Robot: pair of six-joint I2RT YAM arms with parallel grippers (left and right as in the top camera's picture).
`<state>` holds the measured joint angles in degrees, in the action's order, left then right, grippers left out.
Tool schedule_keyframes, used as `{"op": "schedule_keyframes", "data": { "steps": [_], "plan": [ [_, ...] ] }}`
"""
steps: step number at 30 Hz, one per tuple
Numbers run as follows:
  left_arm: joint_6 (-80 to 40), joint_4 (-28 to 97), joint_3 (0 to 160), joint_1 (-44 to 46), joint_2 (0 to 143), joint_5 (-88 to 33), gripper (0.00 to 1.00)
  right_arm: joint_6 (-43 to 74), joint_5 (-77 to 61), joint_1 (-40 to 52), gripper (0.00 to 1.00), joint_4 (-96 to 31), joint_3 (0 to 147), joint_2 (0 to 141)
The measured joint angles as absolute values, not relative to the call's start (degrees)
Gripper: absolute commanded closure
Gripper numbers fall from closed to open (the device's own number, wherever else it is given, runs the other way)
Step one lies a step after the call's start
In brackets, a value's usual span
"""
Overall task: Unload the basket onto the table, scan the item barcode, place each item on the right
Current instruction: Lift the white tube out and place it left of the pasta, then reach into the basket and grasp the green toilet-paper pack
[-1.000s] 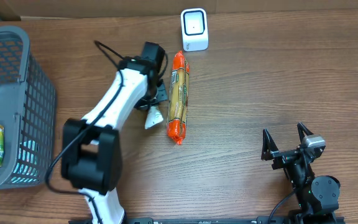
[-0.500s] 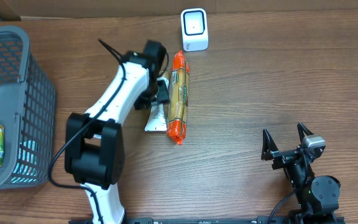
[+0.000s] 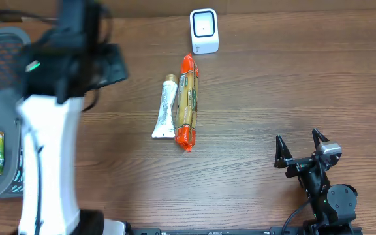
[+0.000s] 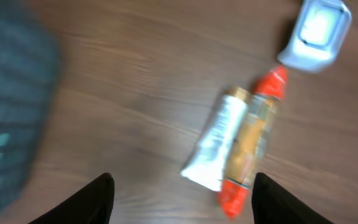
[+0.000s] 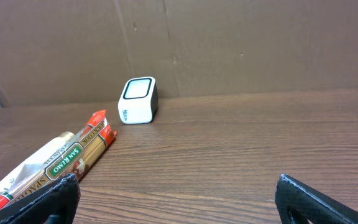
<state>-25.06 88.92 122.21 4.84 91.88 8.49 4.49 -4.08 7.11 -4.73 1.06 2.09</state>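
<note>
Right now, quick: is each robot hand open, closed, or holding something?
Left hand: open, holding nothing.
Right hand: open, holding nothing.

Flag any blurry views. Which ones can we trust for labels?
Overhead: left arm smeared, tube and pasta pack crisp. Left wrist: whole frame blurred, scanner soft. Right wrist: sharp, pack label readable.

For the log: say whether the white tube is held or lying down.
Lying down: the white tube rests flat beside the pasta pack; the left gripper is open, clear of it.
</note>
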Motion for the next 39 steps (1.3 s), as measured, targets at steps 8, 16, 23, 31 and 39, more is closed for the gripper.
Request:
{"op": "schedule_keyframes", "data": {
  "steps": [8, 16, 23, 31, 39],
  "plan": [
    [-23.86, 96.27, 122.41, -17.06, 84.07, 13.82, 0.34, 4.49, -4.08, 7.11, 0.00, -4.75, 1.08, 2.09],
    [-21.98, 86.63, 116.33, -39.35, 84.01, 10.02, 0.34, 4.47, -4.08, 7.11, 0.00, -4.75, 1.06, 2.09],
    [-21.82, 77.65, 104.95, -47.57, 86.91, 6.59, 0.36, 4.49, -4.08, 7.11, 0.00, -4.75, 1.06, 2.09],
    [-19.16, 69.32, 99.33, -48.86, 95.77, 5.34, 0.32, 4.51, -4.03, 7.11, 0.00, -4.75, 1.08, 2.09],
    [-10.87, 71.72, 99.15, -49.45, 104.55, 5.13, 0.29, 4.49, -4.05, 7.11, 0.00, -4.71, 1.06, 2.09]
  ]
}}
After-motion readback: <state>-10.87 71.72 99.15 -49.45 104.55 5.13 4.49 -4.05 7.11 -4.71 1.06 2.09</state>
